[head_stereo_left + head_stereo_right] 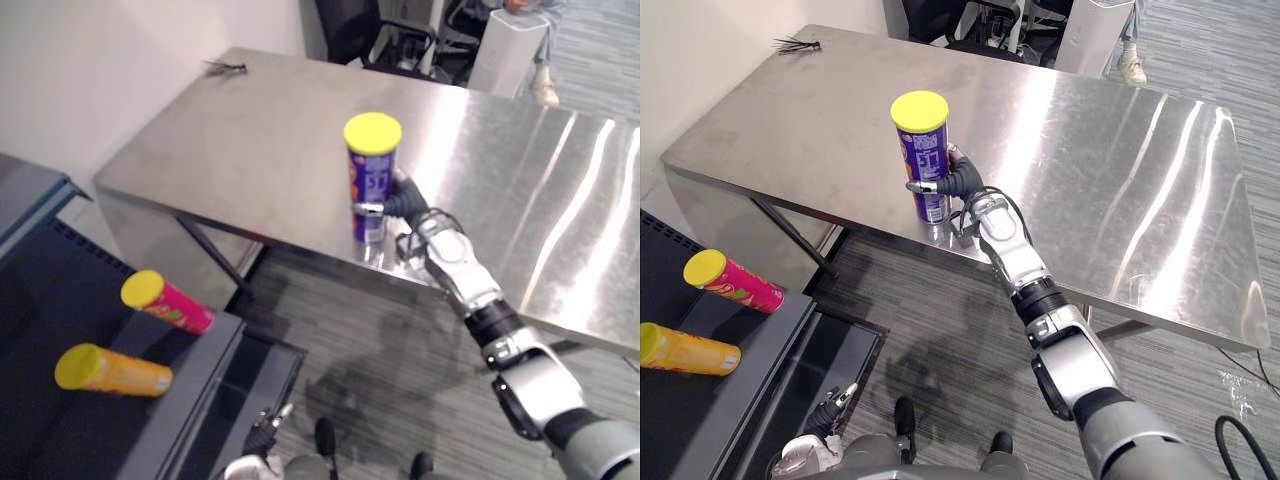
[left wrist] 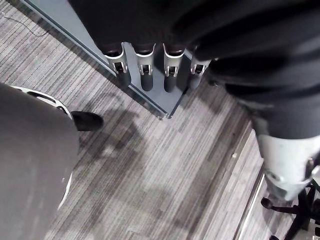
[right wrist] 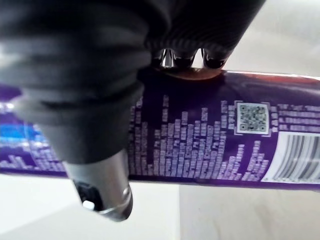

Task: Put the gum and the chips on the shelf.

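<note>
From my station, the steel table [image 1: 250,150] took up most of the head views. The dark shelf [image 1: 190,390] stood low at the robot's left, well apart from the table's near edge.

The right arm reached out over that edge. The right hand [image 1: 965,185] was wrapped round the lower half of the purple chip can [image 1: 371,180], which was upright close to the table's edge, yellow lid on top. In the right wrist view the fingers curled over the far side of the can and the thumb [image 3: 100,185] lay across the near side, so I read it as a closed grasp on the can. I could not tell whether the base had left the steel.

Two more cans stood upright on the shelf, the pink can [image 1: 170,305] and the orange can [image 1: 115,370], near each other but apart. The left hand [image 2: 146,75] hung low beside the shelf's corner, fingers straight and holding nothing. I could not pick out any gum, on the table or on the shelf.

I judged the step in hand to be the pick-up of the chips. The next move called for a straight lift to keep the tall can from tipping. After that would come a swing left and down towards the shelf, to a free spot beside the two cans.
</note>
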